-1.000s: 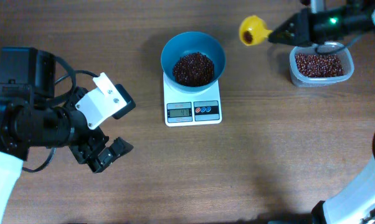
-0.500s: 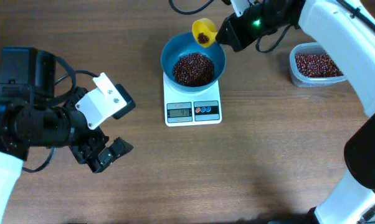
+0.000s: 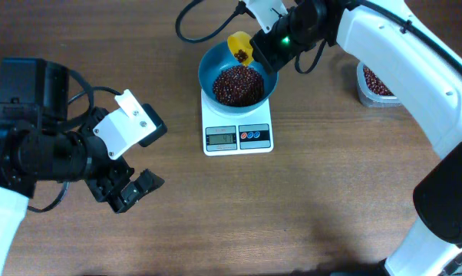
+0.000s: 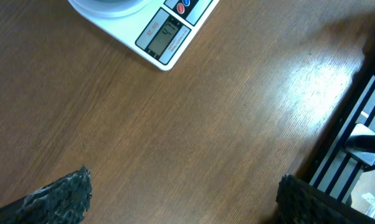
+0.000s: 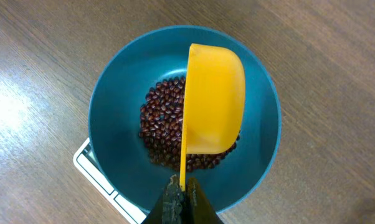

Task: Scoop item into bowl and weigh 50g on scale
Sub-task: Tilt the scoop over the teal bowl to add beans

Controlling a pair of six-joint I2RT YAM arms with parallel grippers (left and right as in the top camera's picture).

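Observation:
The teal-blue bowl (image 3: pixel 238 75) sits on the white scale (image 3: pixel 238 135) and holds a heap of dark red-brown beans (image 3: pixel 237 84). My right gripper (image 3: pixel 263 47) is shut on the handle of a yellow scoop (image 3: pixel 239 45), which hangs tilted over the bowl's far rim with a few beans in it. In the right wrist view the scoop (image 5: pixel 213 99) is turned on its side above the beans (image 5: pixel 166 134) in the bowl (image 5: pixel 113 118), with my right gripper (image 5: pixel 182 193) clamped on its handle. My left gripper (image 3: pixel 136 190) is open and empty, low at the left. The left wrist view shows the scale's display (image 4: pixel 165 33).
A clear tub of beans (image 3: pixel 373 83) stands at the right, mostly hidden behind my right arm. A black frame (image 4: pixel 356 130) runs along the table's edge in the left wrist view.
My right gripper carried the yellow scoop left from near the tub to over the bowl, and the scoop has tipped toward the bowl. The left arm has not moved.

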